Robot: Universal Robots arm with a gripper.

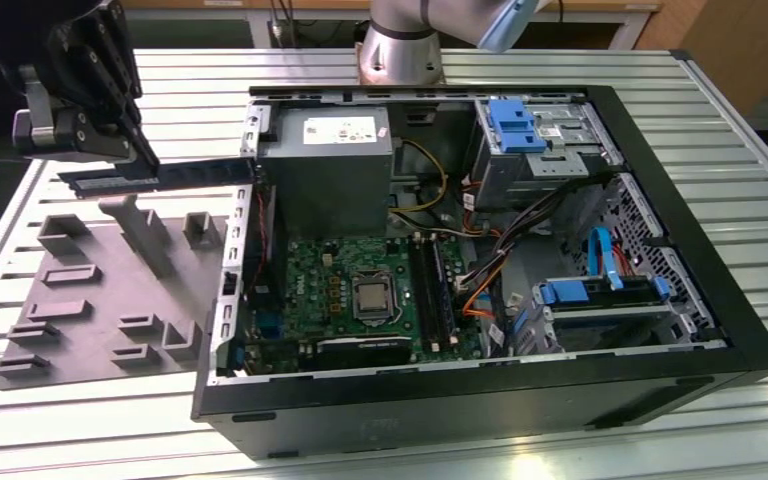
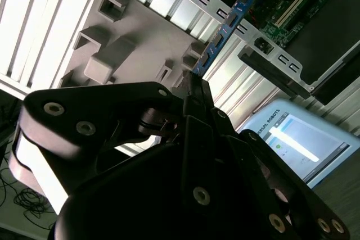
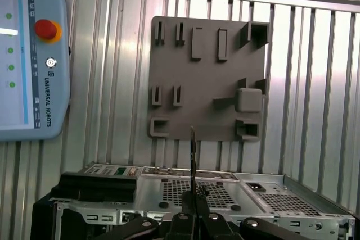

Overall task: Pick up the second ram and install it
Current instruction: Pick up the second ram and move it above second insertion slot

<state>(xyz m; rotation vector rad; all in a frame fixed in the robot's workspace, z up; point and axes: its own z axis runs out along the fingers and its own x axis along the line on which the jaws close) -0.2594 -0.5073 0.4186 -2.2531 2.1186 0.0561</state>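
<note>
Item 1: open black metal tower case (image 1: 704,300) holding a green motherboard (image 1: 344,270), lying beyond my fingers.
Item 2: grey plastic holder tray (image 1: 91,300), beneath the fingers.
Item 3: black gripper (image 1: 137,165), fingers clenched on item 4.
Item 4: the second ram (image 1: 197,173), a long flat blue-black stick jutting level from the fingers, above the tray.

I judge it light, stiff and brittle, best pinched by its flat faces. The gripper body hides the contact point, and I cannot tell whether the free end clears the case wall.
</note>
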